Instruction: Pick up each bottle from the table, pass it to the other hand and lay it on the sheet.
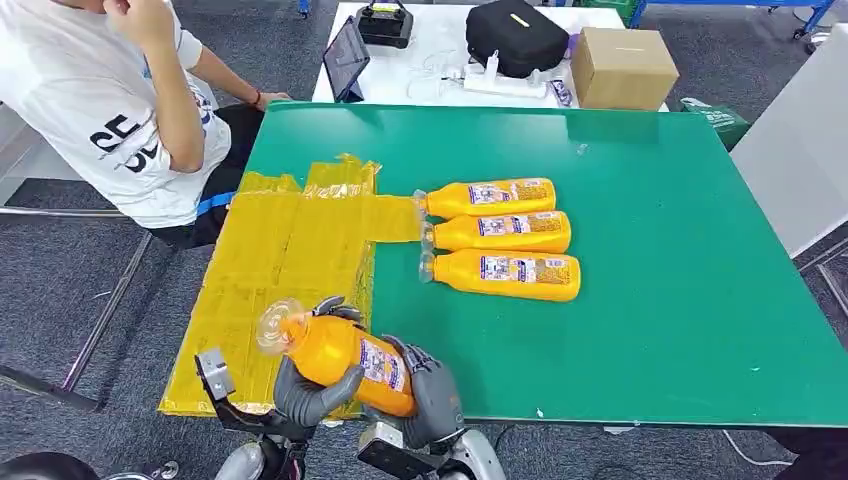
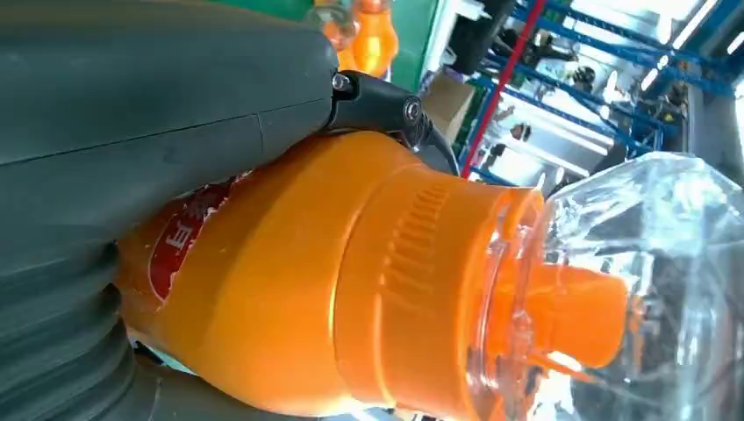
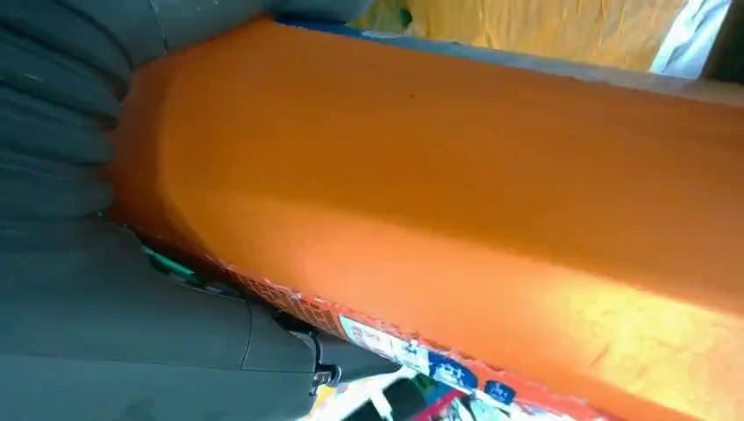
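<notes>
Above the sheet [image 1: 280, 260], both hands grip 1 bottle [image 1: 340, 355].

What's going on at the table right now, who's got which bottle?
Both hands are on one orange bottle at the near edge of the green table: the left hand grips it toward the cap end and the right hand holds the base end, so it looks like the handover moment. The bottle is off the yellow sheet, not yet laid down. Three more bottles lie side by side on the table just right of the sheet. A person sits at the far left corner, hands off.
</notes>
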Tool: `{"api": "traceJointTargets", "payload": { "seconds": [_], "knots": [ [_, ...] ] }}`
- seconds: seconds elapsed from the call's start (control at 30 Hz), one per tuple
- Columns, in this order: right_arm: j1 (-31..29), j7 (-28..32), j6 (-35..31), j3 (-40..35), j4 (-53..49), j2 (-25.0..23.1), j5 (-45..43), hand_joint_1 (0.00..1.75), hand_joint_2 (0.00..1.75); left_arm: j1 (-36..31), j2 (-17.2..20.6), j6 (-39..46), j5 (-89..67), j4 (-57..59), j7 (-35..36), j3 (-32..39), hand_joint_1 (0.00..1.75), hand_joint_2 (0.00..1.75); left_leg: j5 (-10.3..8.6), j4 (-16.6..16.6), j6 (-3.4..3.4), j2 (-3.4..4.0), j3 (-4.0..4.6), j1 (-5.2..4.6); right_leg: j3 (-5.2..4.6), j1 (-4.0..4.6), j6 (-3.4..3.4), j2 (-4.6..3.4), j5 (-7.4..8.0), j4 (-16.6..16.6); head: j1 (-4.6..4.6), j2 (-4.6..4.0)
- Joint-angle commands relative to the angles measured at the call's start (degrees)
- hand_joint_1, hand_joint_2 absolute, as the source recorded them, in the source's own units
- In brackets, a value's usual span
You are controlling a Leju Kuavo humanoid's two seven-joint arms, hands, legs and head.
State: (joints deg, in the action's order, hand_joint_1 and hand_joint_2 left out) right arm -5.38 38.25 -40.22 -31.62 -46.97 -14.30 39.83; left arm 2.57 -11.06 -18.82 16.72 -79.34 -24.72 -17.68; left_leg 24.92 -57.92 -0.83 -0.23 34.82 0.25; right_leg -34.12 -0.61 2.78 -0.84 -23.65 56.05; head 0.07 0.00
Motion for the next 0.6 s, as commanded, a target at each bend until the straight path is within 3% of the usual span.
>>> {"api": "traceJointTargets", "payload": {
  "seconds": [0.03, 0.07, 0.1, 0.13, 0.2, 0.3, 0.4, 0.5, 0.6],
  "knots": [
    [1.8, -0.4, 0.2, 11.3, -4.2, -5.0, 9.8, 1.75, 1.75, -0.8, 1.7, -1.4, -1.1, 0.9, 0.8, -5.2, 1.75, 1.75, 0.09, 0.0, 0.05, 0.01, -0.16, 0.02, 0.16, 0.04, -0.09, 0.07, -0.1, 0.0, 0.0, 0.0],
    [1.8, -0.4, 0.2, 11.3, -4.2, -5.0, 9.8, 0.03, 1.75, -0.8, 1.7, -1.4, -1.1, 0.9, 0.8, -5.2, 1.75, 1.75, 0.04, 0.0, 0.03, -0.01, -0.09, 0.0, 0.09, 0.01, -0.06, 0.07, -0.06, 0.0, 0.0, 0.0],
    [0.8, -0.1, 0.2, 10.3, -2.4, -5.1, 8.2, 0.0, 0.0, -0.9, 1.5, -2.1, 0.0, 1.1, 1.0, -5.1, 1.75, 1.75, 0.1, 0.0, 0.04, 0.03, -0.2, 0.02, 0.19, 0.05, -0.1, 0.06, -0.1, 0.0, 0.0, 0.0],
    [0.1, 1.2, 2.4, 8.1, -1.3, -4.8, 3.3, 0.0, 0.0, -1.0, 1.4, -2.3, 1.2, 1.1, 1.3, -4.6, 1.75, 1.75, 0.08, 0.0, 0.03, 0.03, -0.15, 0.02, 0.15, 0.03, -0.07, 0.04, -0.07, 0.0, 0.0, 0.0],
    [0.1, 1.0, 2.2, 7.1, -1.6, -4.7, 2.5, 0.0, 0.0, -1.1, 1.4, -2.3, 1.4, 0.9, 1.4, -4.4, 1.75, 1.75, 0.17, 0.0, 0.06, 0.11, -0.33, 0.05, 0.32, 0.08, -0.13, 0.0, -0.13, 0.0, 0.0, 0.0],
    [0.9, 1.8, 12.9, 0.8, -7.3, -1.7, -8.0, 0.0, 0.0, -2.2, 0.9, -0.6, 2.3, 0.8, 1.5, -2.2, 1.75, 1.75, 0.05, 0.0, 0.03, 0.06, -0.05, 0.01, 0.07, 0.02, -0.06, -0.01, -0.03, 0.0, 0.04, 0.0],
    [2.0, 0.7, 17.5, -2.6, -13.8, 1.0, -9.9, 0.0, 0.0, -6.2, -0.2, 6.9, -1.9, 0.5, -0.8, 1.6, 1.75, 1.75, 0.09, -0.1, 0.05, -0.03, -0.09, 0.05, 0.15, 0.07, -0.1, 0.11, -0.09, 0.1, 0.0, 0.0],
    [2.6, 0.2, 18.3, -3.1, -16.1, 1.7, -10.4, 0.0, 0.0, -8.3, -0.1, 7.9, -1.4, 0.6, 0.3, 2.9, 1.75, 1.75, -0.01, 0.0, 0.02, -0.09, 0.04, 0.03, 0.0, 0.04, -0.05, 0.15, -0.02, 0.0, 0.0, 0.0],
    [3.4, 0.9, 20.5, -2.7, -19.9, 2.1, -14.0, 0.0, 0.0, -12.8, -1.1, 17.3, -5.1, 1.6, -2.4, 7.3, 1.75, 1.75, 0.04, 0.0, 0.04, -0.09, -0.12, 0.06, 0.16, 0.08, -0.1, 0.18, -0.07, 0.0, 0.0, 0.0]
  ]
}}
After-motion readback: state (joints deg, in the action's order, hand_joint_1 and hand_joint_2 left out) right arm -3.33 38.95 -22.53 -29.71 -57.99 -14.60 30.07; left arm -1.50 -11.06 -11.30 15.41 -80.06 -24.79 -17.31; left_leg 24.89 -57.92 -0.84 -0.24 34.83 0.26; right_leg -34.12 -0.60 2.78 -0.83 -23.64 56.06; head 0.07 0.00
